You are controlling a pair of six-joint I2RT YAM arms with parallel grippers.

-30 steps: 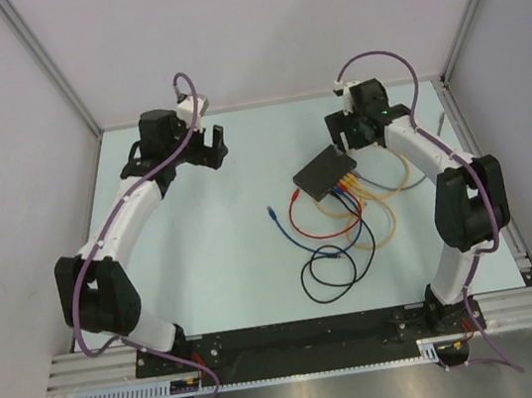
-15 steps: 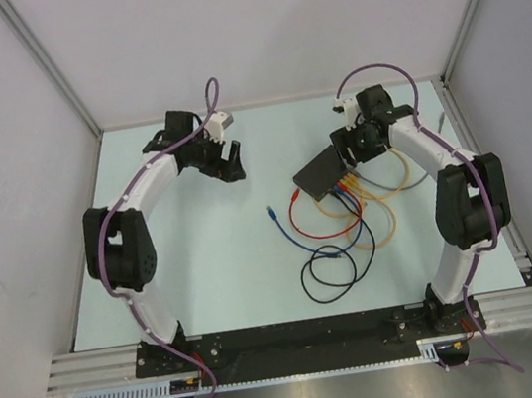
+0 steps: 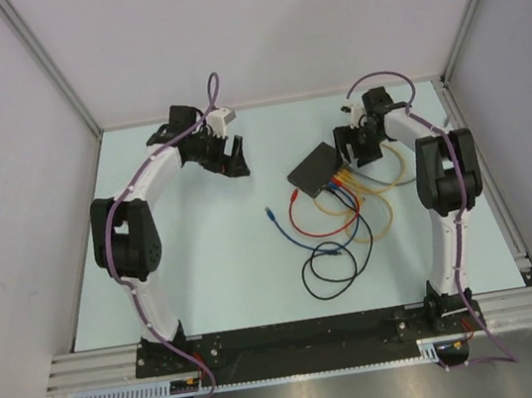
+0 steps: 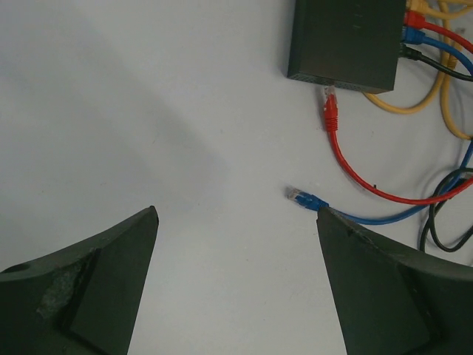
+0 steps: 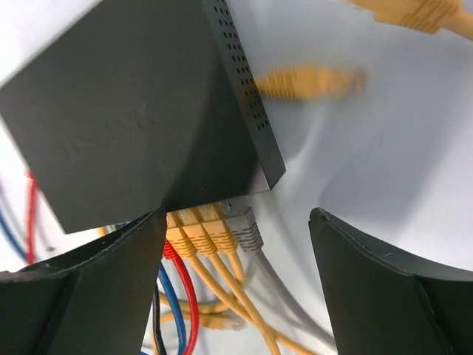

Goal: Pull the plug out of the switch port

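Observation:
The switch (image 3: 315, 169) is a flat black box lying on the pale table (image 3: 203, 248) at the right of centre. In the right wrist view its port edge holds three yellow plugs (image 5: 198, 234), a grey plug (image 5: 247, 226) at the corner, and red, blue and black ones partly hidden behind my left finger. My right gripper (image 5: 236, 214) stands open just above that row, with the grey and yellow plugs between its fingers and touching none of them. My left gripper (image 4: 236, 214) is open over bare table, left of the switch (image 4: 346, 41).
Red, blue, black and yellow cables coil on the table in front of the switch (image 3: 336, 233). A loose red plug (image 4: 330, 111) and a loose blue plug (image 4: 303, 198) lie unplugged beside it. A loose yellow plug (image 5: 310, 81) lies behind the switch. Walls stand on three sides.
My left arm has swung its gripper right, toward the table's middle. My right arm has drawn its elbow in, with its gripper staying over the port edge. The switch has shifted slightly left.

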